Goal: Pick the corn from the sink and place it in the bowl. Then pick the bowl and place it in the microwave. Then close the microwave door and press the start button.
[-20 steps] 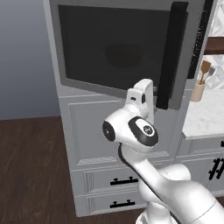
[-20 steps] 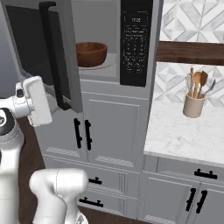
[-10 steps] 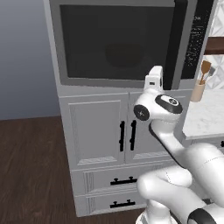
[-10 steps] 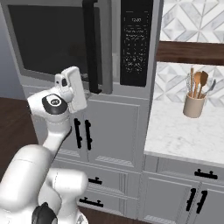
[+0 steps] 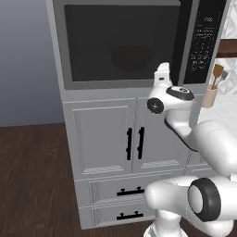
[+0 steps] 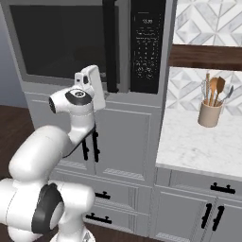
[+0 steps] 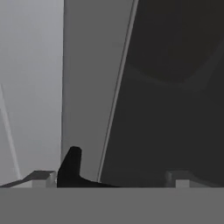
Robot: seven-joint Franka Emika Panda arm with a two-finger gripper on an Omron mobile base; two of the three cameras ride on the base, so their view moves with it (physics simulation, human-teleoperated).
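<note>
A: Where is the microwave door (image 5: 121, 44) sitting?

B: It is lying flush in the grey frame of the microwave (image 6: 90, 45), with its long black bar handle (image 6: 110, 45) standing upright just left of the black control panel (image 6: 147, 45). The dark glass is showing nothing clear behind it.

A: And the arm?

B: The white hand is rising in front of the door's lower right corner, pointing up and toward the glass. The gripper (image 7: 118, 177) is looking along the door: the end of the black handle is standing against the grey frame strip, beside the dark window. The right grey fingertip is visible against the dark glass, and the jaws are standing spread wide, pinching nothing.

A: What else is around?

B: Below the microwave, grey cabinet doors (image 5: 134, 139) with black handles are facing the robot. To the right, a beige utensil holder (image 6: 210, 113) is resting on the white marble counter (image 6: 198, 146), under a dark wooden shelf (image 6: 205, 56).
</note>
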